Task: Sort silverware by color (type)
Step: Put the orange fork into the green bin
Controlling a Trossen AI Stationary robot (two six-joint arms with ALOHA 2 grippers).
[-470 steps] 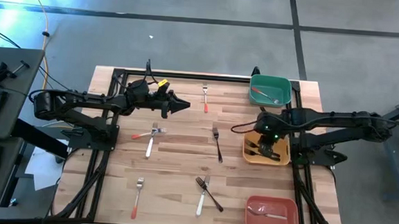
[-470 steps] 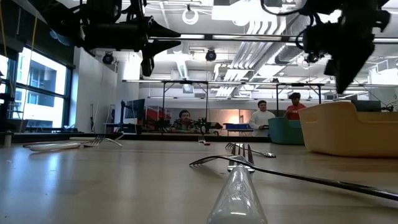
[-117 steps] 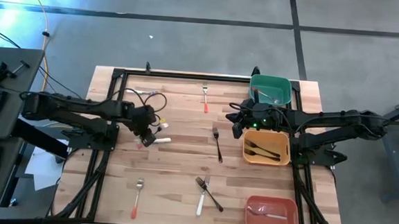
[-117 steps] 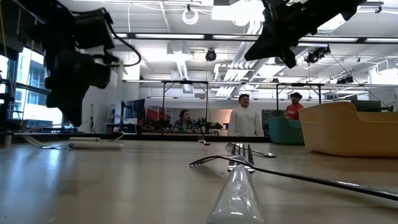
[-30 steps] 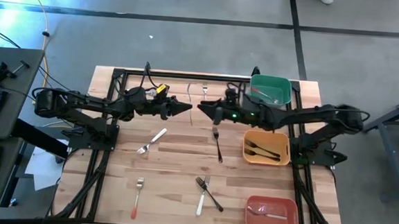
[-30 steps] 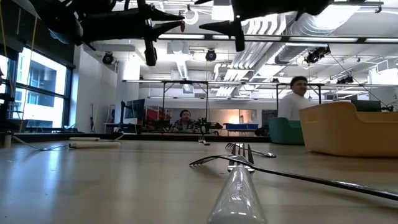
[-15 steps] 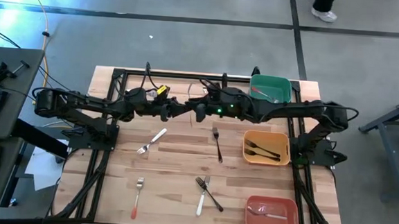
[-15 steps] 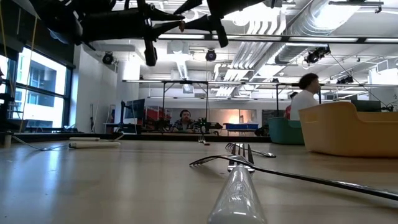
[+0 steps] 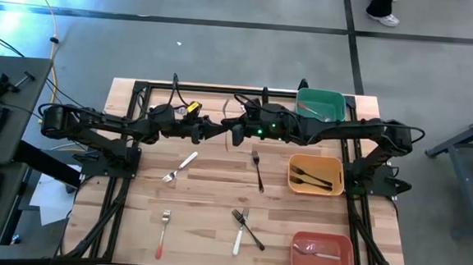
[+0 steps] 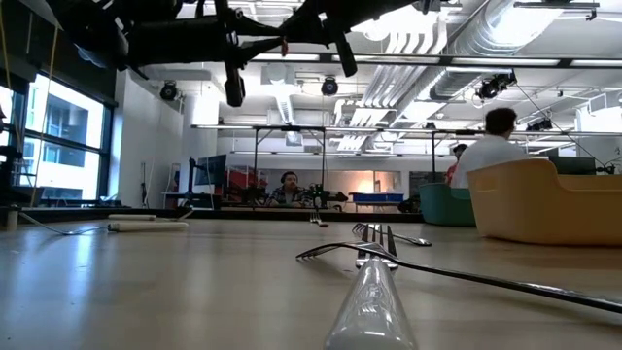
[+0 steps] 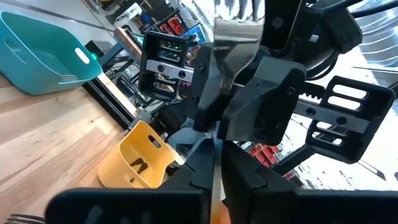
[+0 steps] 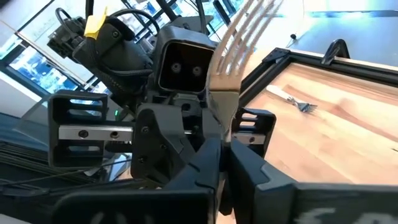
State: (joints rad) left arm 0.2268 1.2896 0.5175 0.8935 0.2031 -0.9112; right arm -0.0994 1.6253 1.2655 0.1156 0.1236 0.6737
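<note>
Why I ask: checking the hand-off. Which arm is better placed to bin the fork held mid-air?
Probably right. The left tool and right tool both grip the orange-handled metal fork, but the green plastic bin sits on the right arm's side.

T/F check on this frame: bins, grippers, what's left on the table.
1. The yellow plastic bin holds forks. True.
2. The red plastic bin is empty. False: a pale-handled utensil lies in it.
3. The left gripper and right gripper meet above the table's far middle. True.
4. The green plastic bin sits on the left arm's side. False: it is at the far corner on the right arm's side.
5. No silverware remains on the wood. False: several pieces do, e.g. a white-handled fork.
</note>
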